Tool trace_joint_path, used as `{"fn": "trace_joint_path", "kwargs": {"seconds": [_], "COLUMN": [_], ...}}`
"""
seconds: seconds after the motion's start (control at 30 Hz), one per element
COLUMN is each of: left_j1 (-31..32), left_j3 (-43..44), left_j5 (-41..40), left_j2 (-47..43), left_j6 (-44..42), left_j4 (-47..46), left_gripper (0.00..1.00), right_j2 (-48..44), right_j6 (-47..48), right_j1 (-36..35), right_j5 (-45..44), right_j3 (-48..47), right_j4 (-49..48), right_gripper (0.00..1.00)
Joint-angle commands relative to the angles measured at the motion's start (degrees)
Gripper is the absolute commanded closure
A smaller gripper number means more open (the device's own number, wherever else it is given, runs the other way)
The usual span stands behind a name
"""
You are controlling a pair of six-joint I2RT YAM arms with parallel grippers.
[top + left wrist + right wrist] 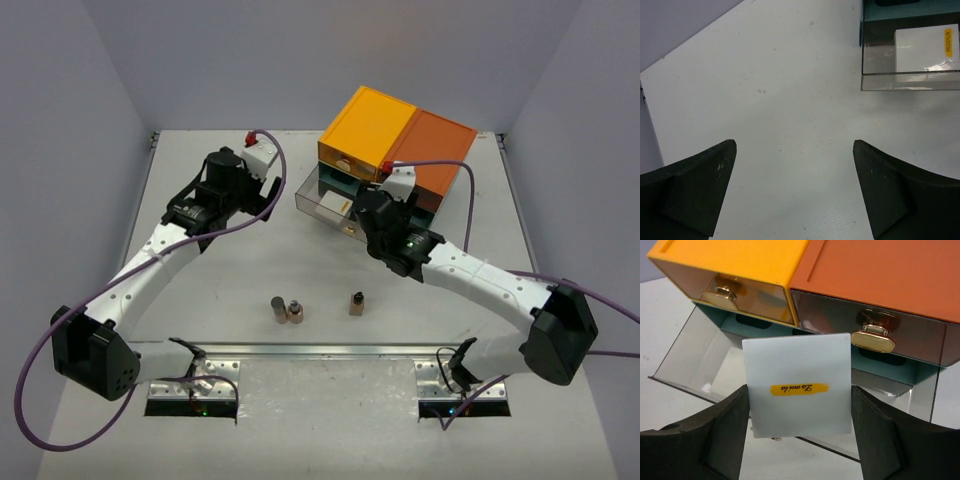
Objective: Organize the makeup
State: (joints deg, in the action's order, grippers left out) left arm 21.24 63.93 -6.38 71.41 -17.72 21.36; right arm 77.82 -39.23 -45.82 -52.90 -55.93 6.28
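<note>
Right gripper (pixel 799 392) outstretched, seemingly around square (pixel 798 362)

The flat white square (pixel 799 385) hides the clear drawer's (pixel 687 362) middle.

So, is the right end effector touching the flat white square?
Touching. The right wrist view shows the flat white square spanning the right end effector, both side edges meeting its fingers.
</note>
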Motion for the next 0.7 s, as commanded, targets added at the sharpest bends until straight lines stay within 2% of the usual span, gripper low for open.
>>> {"fn": "trace_joint_path", "kwargs": {"seconds": [0.0, 0.1, 0.2, 0.4, 0.53, 0.6, 0.67], "left_j1": [-0.9, -1.1, -1.2, -1.5, -1.7, -1.7, -1.8], "left_j3": [-0.9, -1.3, -2.1, -2.7, -3.0, -3.0, -3.1], "left_j5": [0.5, 0.5, 0.8, 0.9, 1.0, 1.2, 1.2], "left_j2": [-2.3, -2.7, -3.2, -4.0, -4.3, -4.3, -4.3], "left_j6": [0.2, 0.1, 0.1, -0.4, -0.5, -0.5, -0.5], "left_j4": [-3.4, -3.6, -4.0, -4.0, -4.0, -4.0, -4.1], "left_gripper": [0.00, 0.00, 0.00, 0.00, 0.00, 0.00, 0.00], "right_j2": [2.0, 4.1, 7.4, 10.7, 12.0, 12.6, 13.1], "right_j6": [-7.9, -9.3, -15.2, -20.2, -22.6, -23.2, -23.5], "right_j1": [1.5, 2.1, 3.1, 3.8, 4.6, 5.1, 5.6], "right_j5": [-6.8, -6.5, -5.5, -4.0, -3.0, -1.8, -1.1], "right_j3": [0.1, -0.4, -1.5, -2.4, -2.0, -1.9, -2.1], "right_j4": [-3.9, -3.5, 1.2, 6.3, 7.7, 8.2, 8.6], "right_gripper": [0.91, 0.91, 0.91, 0.90, 0.86, 0.79, 0.57]}}
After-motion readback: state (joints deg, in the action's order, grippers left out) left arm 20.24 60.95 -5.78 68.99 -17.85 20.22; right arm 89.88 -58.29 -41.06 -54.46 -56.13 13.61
